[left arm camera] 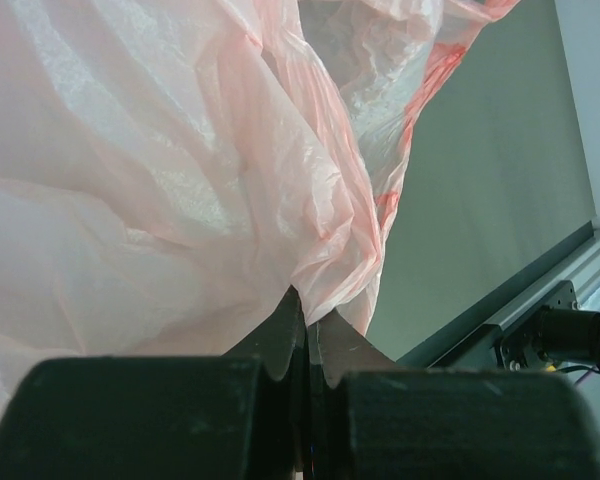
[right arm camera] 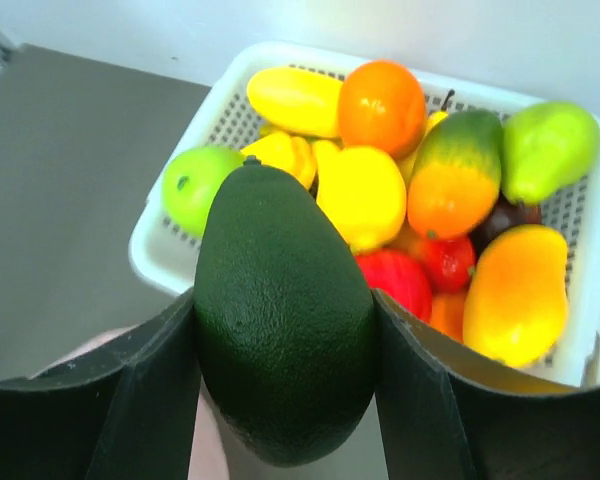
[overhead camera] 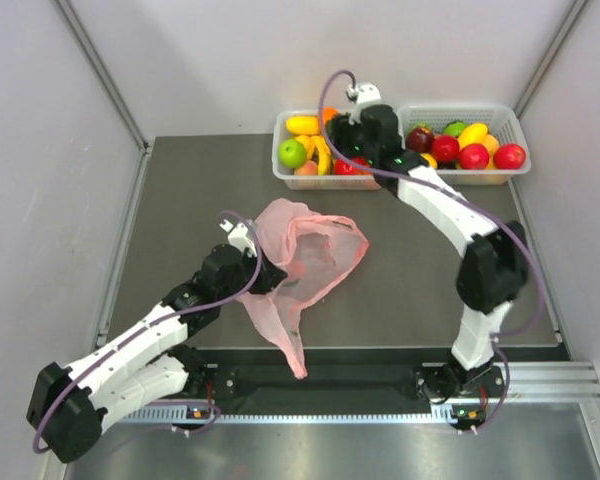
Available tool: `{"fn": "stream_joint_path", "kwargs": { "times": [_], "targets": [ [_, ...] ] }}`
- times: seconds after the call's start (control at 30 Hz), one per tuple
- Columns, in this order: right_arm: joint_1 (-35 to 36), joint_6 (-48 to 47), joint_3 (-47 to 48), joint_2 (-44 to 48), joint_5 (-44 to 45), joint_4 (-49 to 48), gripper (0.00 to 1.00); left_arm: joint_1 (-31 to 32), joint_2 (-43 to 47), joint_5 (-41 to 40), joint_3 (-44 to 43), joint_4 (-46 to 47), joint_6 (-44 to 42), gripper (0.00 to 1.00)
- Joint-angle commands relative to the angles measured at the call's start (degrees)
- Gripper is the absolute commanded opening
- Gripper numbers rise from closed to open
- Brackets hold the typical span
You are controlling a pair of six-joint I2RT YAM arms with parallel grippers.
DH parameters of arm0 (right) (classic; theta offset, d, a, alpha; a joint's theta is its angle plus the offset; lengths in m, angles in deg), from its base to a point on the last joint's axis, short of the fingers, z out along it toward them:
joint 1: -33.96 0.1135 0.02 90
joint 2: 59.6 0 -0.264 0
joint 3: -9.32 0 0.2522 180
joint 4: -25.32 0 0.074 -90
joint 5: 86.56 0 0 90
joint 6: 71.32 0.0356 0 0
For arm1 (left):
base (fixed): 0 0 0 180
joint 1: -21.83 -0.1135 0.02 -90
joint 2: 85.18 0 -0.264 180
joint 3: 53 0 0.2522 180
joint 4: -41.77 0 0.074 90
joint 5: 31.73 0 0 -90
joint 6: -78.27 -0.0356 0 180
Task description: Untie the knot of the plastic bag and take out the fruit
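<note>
The pink plastic bag [overhead camera: 315, 255] is held up off the dark table by my left gripper, its mouth hanging open, with a tail trailing toward the near edge. My left gripper [overhead camera: 268, 274] is shut on a fold of its film [left arm camera: 180, 180], which fills the left wrist view above the closed jaws [left arm camera: 310, 322]. The knot is out of view. My right gripper [overhead camera: 352, 158] hovers over the near rim of the left white basket [overhead camera: 283, 176], shut on one fruit, a dark green avocado [right arm camera: 285, 330] held between both fingers [right arm camera: 285, 300]. No fruit shows inside the bag.
The left basket [right arm camera: 150, 262] holds several toy fruits: a green apple [right arm camera: 192, 186], an orange [right arm camera: 380, 105], yellow and red pieces. A second white basket [overhead camera: 512, 125] of fruit stands to its right at the back. A metal rail [overhead camera: 380, 380] runs along the near edge.
</note>
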Motion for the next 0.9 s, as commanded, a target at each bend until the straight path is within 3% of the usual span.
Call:
{"fn": "stream_joint_path", "kwargs": {
  "times": [0.0, 0.2, 0.4, 0.47, 0.5, 0.57, 0.6, 0.87],
  "targets": [
    [-0.4, 0.4, 18.6, -12.4, 0.7, 4.5, 0.00, 0.2, 0.6, 2.0, 1.7, 3.9, 1.0, 0.00],
    [-1.0, 3.1, 41.7, -32.0, 0.8, 12.0, 0.01, 0.2, 3.9, 2.3, 4.1, 3.8, 2.0, 0.00],
    [-1.6, 6.6, 44.4, -37.7, -2.7, 9.2, 0.24, 0.2, 6.8, 1.6, 4.8, 2.1, 1.7, 0.00],
    [-1.7, 7.1, 46.1, -39.2, -4.2, 9.6, 0.37, 0.3, 7.7, 1.4, 4.9, 1.4, 1.6, 0.00],
    [-1.7, 7.1, 46.6, -39.3, -4.2, 9.8, 0.53, 0.2, 7.9, 1.2, 4.9, 1.3, 1.4, 0.00],
    [-1.8, 7.1, 47.2, -39.8, -4.9, 9.7, 0.71, 0.2, 8.2, 0.9, 5.1, 1.3, 1.3, 0.00],
    [-1.8, 7.1, 47.2, -39.7, -5.6, 9.6, 0.99, 0.3, 8.2, 0.9, 5.1, 1.3, 1.3, 0.00],
    [-1.8, 5.9, 42.0, -31.1, -6.7, 7.1, 1.00, 0.2, 7.6, 1.3, 4.7, 2.2, 1.6, 0.00]
  ]
}}
